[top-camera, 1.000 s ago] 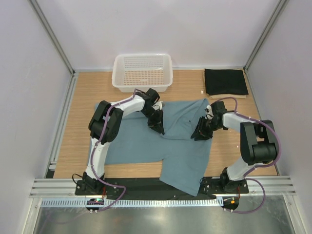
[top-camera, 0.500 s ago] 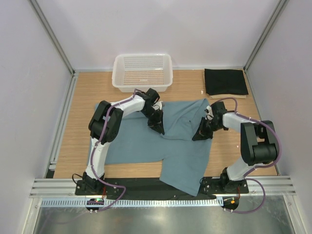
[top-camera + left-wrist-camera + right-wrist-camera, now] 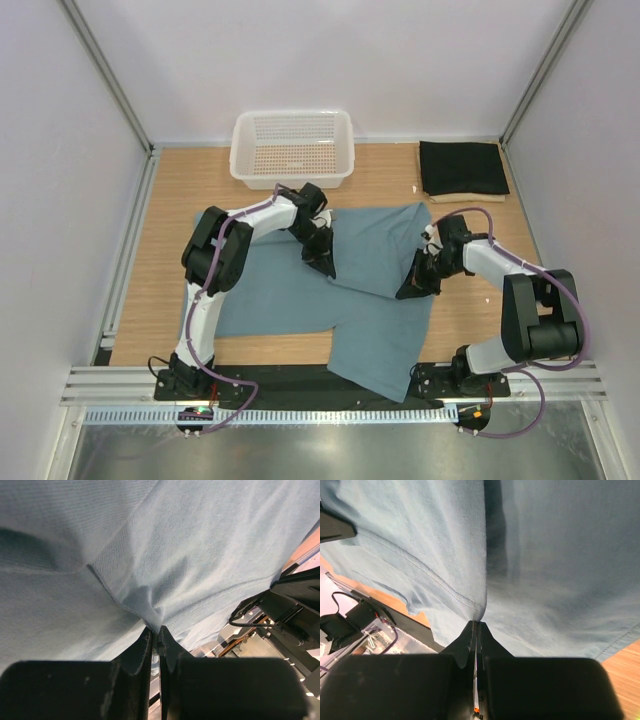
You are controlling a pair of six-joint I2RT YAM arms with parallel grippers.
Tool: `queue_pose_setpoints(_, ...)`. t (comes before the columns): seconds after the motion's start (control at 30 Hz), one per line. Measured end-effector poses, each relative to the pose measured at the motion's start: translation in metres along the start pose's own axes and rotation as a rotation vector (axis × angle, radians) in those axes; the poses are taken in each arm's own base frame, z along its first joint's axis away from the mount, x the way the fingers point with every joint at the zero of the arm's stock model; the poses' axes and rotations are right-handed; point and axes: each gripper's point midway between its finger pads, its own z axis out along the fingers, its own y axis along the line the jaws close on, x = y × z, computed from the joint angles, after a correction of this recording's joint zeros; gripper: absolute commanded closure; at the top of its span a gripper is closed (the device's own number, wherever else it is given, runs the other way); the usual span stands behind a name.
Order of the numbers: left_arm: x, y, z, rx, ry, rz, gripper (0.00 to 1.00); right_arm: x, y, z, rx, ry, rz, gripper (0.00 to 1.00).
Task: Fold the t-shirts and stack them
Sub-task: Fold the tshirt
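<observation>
The large teal-blue t-shirt (image 3: 285, 295) lies spread on the wooden table, its lower right part hanging over the near edge. My left gripper (image 3: 322, 263) is shut on a pinch of its cloth near the middle top; the left wrist view shows the teal cloth (image 3: 200, 555) bunched between the closed tips of the left gripper (image 3: 156, 629). My right gripper (image 3: 410, 288) is shut on a fold at the shirt's right side. In the right wrist view the cloth (image 3: 560, 580) rises into the closed right gripper (image 3: 478, 623). A folded black t-shirt (image 3: 462, 167) rests on a cream-beige one (image 3: 466, 198) at the back right.
A white mesh basket (image 3: 292, 148) stands at the back, just beyond the left arm. White walls with metal posts close in the table (image 3: 170, 200) on three sides. The arm bases and a metal rail (image 3: 320, 400) run along the near edge.
The right gripper has closed on the teal shirt's right side and drawn slightly toward the near edge, pulling a fold with it. The left gripper has kept its hold in place.
</observation>
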Motion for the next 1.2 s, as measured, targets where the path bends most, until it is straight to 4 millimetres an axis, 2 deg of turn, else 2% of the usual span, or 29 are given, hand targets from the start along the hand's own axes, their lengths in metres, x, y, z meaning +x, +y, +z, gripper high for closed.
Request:
queue_pose_setpoints(0.5,0.003,0.004,0.000,-0.019,0.009,-0.015,0.92,0.013,0.006,-0.009,-0.014,0.026,0.013,0.98)
queue_pose_setpoints(1.0,0.006,0.005,0.001,-0.023,0.022,-0.023,0.92,0.018,-0.003,-0.009,0.040,0.036,0.061,0.96)
queue_pose_setpoints(1.03,0.006,0.005,0.001,-0.023,0.026,-0.024,0.92,0.019,-0.004,-0.009,0.043,0.036,0.065,0.94)
queue_pose_setpoints(1.1,0.008,0.006,0.001,-0.025,0.032,-0.023,0.89,0.020,-0.005,-0.008,0.050,0.037,0.074,0.93)
queue_pose_setpoints(1.2,0.011,0.009,0.001,-0.032,0.043,-0.011,0.72,0.026,-0.009,-0.007,0.058,0.053,0.094,0.86)
